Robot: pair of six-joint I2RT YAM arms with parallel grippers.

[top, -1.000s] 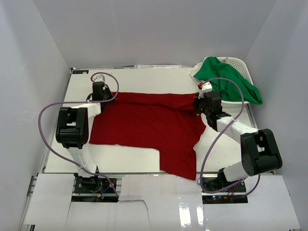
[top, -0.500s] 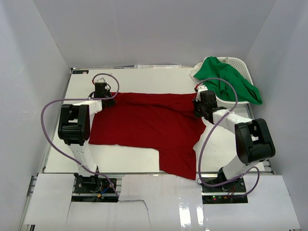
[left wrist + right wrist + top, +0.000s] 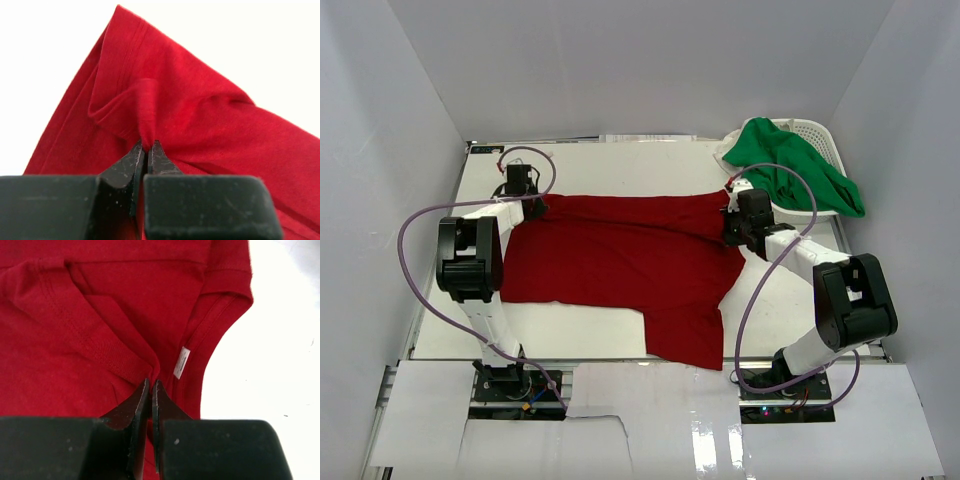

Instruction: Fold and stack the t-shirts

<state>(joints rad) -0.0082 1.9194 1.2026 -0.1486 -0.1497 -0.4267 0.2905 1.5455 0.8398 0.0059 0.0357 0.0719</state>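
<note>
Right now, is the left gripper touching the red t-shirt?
Touching. The left wrist view shows the left gripper shut on a bunched fold of the red t-shirt.

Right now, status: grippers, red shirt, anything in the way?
Left gripper shut on red t-shirt, far-left corner. Right gripper shut on its right side. Shirt spread on table, partly folded. Green t-shirt over basket, nothing blocking.
</note>
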